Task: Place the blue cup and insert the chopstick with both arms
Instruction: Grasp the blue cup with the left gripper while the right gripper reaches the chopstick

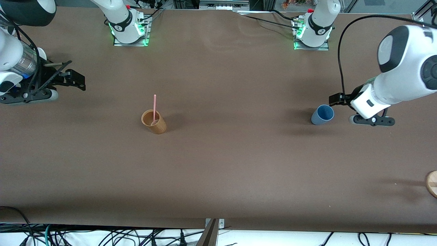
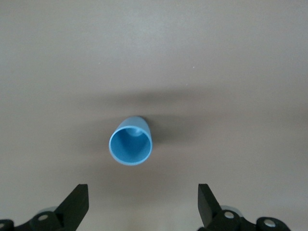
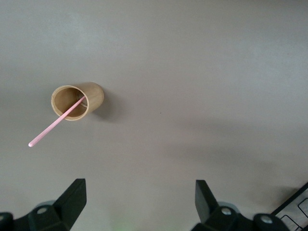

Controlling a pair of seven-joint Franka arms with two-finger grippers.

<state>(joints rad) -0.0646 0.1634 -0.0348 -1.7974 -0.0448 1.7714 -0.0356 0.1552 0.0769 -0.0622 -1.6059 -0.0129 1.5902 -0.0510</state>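
The blue cup (image 1: 322, 115) stands upright on the brown table toward the left arm's end. My left gripper (image 1: 341, 108) is open and empty, high above the table's end. In the left wrist view the cup (image 2: 131, 144) lies ahead of the open gripper (image 2: 143, 199), apart from it. The pink chopstick (image 1: 154, 107) leans inside a tan cup (image 1: 154, 122) near the table's middle. My right gripper (image 1: 68, 87) is open and empty, well away toward the right arm's end. The right wrist view shows the tan cup (image 3: 77, 101), the chopstick (image 3: 55, 126) and the open gripper (image 3: 139, 197).
A round wooden object (image 1: 432, 183) shows partly at the table's edge at the left arm's end, nearer to the front camera. The two arm bases (image 1: 129, 27) (image 1: 312, 32) stand along the edge farthest from the front camera.
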